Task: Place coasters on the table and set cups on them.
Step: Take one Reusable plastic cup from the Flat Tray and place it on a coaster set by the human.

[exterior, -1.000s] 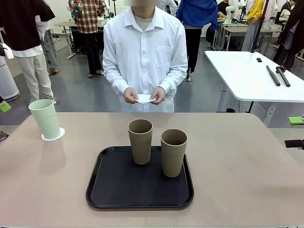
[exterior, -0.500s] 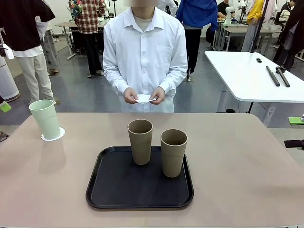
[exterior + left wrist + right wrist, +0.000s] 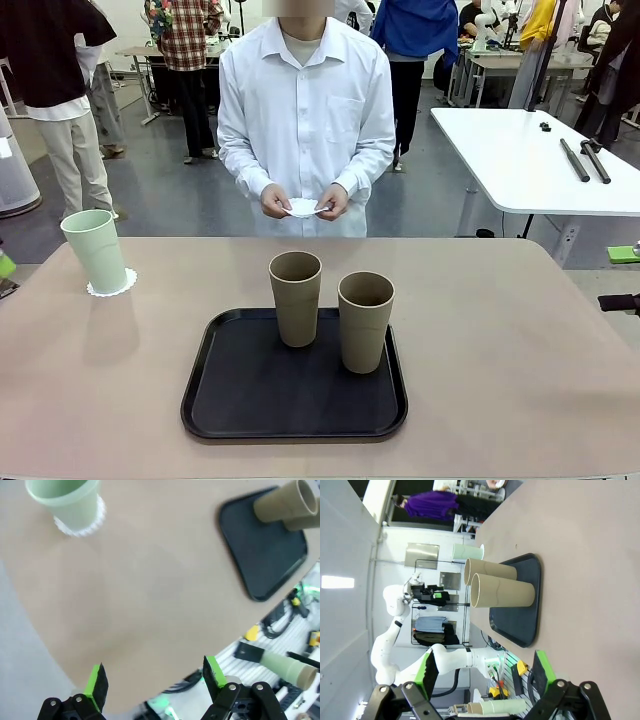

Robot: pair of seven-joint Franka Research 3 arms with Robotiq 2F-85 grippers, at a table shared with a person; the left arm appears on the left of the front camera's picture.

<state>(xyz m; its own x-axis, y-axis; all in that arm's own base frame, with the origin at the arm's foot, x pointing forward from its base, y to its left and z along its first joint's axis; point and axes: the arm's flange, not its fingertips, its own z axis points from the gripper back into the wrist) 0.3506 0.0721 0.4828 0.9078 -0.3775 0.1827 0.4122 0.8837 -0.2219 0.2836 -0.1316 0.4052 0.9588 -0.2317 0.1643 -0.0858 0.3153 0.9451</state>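
The pale mint cup (image 3: 95, 249) stands upright on a lacy white coaster (image 3: 112, 286) at the far left of the beige table (image 3: 520, 350). Both tan cups (image 3: 296, 297) (image 3: 365, 321) stand upright on the black tray (image 3: 230, 400). Across the table, the person's hands hold the other white coasters (image 3: 303, 208) at waist height. My left gripper (image 3: 155, 680) is open and empty over the table's edge, well away from the mint cup (image 3: 65, 500) and its coaster (image 3: 96, 522). My right gripper (image 3: 486, 672) is also open and empty, far off to the side of the tan cups (image 3: 502, 596).
The black tray (image 3: 265, 550) lies at the table's middle near my side. A white table (image 3: 520, 160) with dark tools stands behind on the right. Other people stand farther back.
The green bit of my left gripper at the picture's left edge has dropped lower and drawn back. Cups, tray and the person's hands have stayed put.
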